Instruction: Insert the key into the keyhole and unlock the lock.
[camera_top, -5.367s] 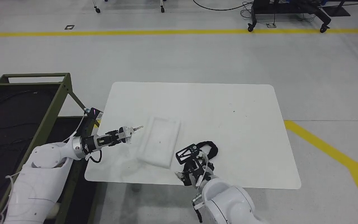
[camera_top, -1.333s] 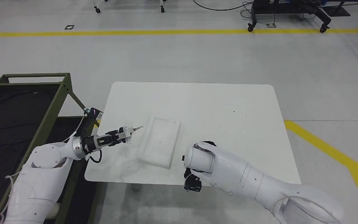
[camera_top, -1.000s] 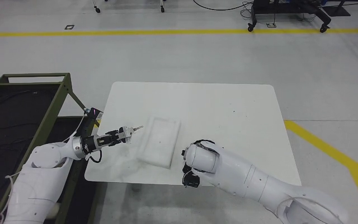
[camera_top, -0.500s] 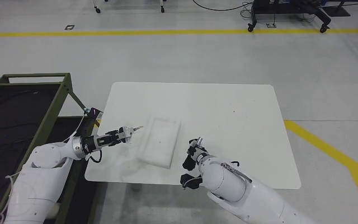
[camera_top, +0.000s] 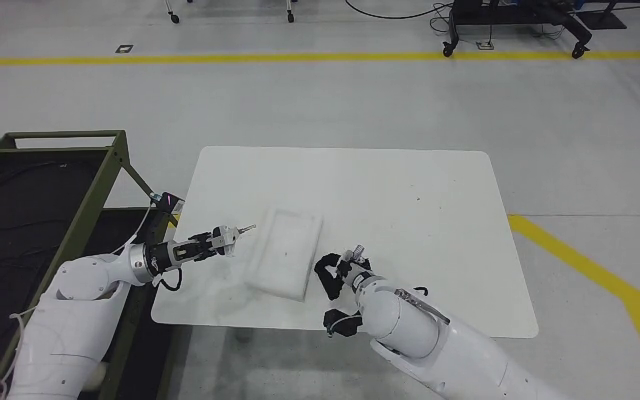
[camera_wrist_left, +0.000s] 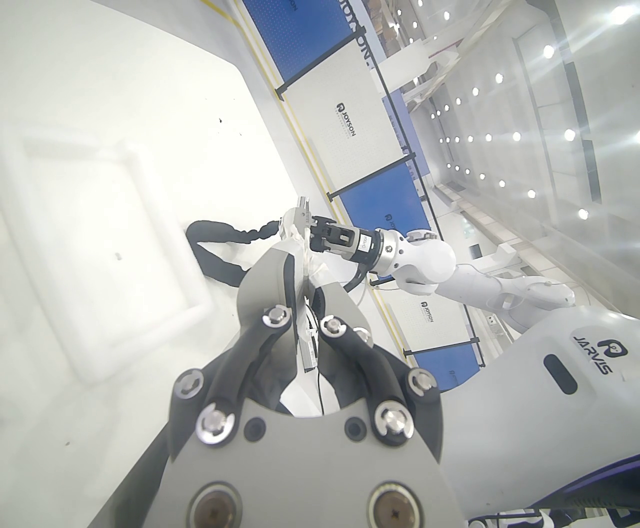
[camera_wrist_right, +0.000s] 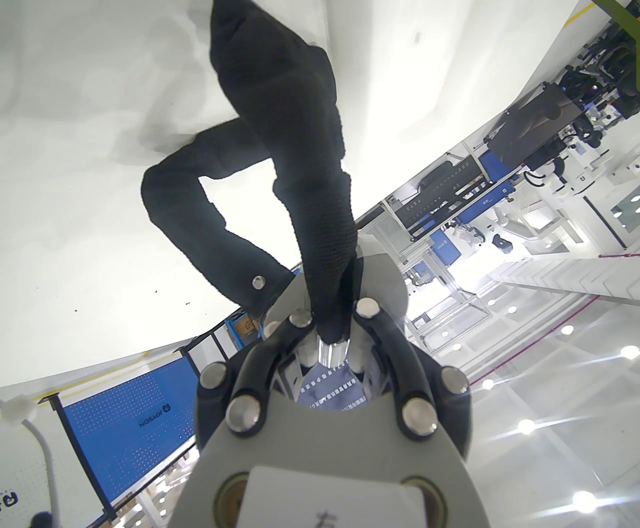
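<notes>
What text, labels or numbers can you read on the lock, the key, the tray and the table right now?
Lock: no print shows on its black sleeve.
Key: too small to read anything.
Tray: no text.
Table: no text.
Label inside the right tool, behind the lock's metal end: print too blurred to read.

The cable lock (camera_wrist_right: 280, 150) wore a black woven cloth sleeve, matt and coarse (a small bright metal stud sat in it), and its end cap (camera_wrist_right: 330, 354) was polished, ribbed metal. The key (camera_top: 243, 228) looked like pale bare metal. The table (camera_top: 420, 190) was smooth matt white, and the tray (camera_top: 285, 250) a dull white, perhaps foam or plastic.
</notes>
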